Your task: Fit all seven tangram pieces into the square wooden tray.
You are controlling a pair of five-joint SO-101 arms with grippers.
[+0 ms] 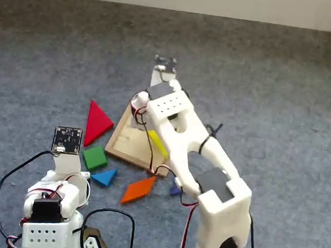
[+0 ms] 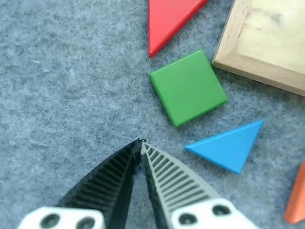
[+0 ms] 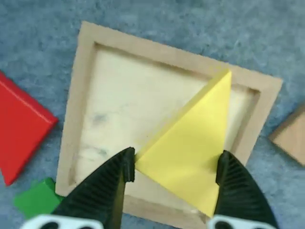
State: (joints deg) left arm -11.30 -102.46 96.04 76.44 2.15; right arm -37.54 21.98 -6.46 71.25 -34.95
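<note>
The square wooden tray (image 3: 83, 95) lies on grey carpet, its floor bare. My right gripper (image 3: 175, 162) is shut on the yellow triangle (image 3: 188, 143), which hangs over the tray's inside and overlaps one rim. In the high view the right arm (image 1: 172, 119) stretches over the tray (image 1: 117, 140), with yellow (image 1: 157, 143) showing beneath it. My left gripper (image 2: 139, 144) is shut on nothing, low over the carpet just short of the green square (image 2: 188, 87) and the blue triangle (image 2: 228, 145). The red triangle (image 1: 98, 121) lies to the left of the tray.
An orange parallelogram (image 1: 139, 189) and a small purple piece (image 1: 175, 189) lie in front of the tray by the right arm's base. A tan flat piece (image 3: 290, 136) sits just outside one tray corner. Open carpet spreads to the far side and to the right.
</note>
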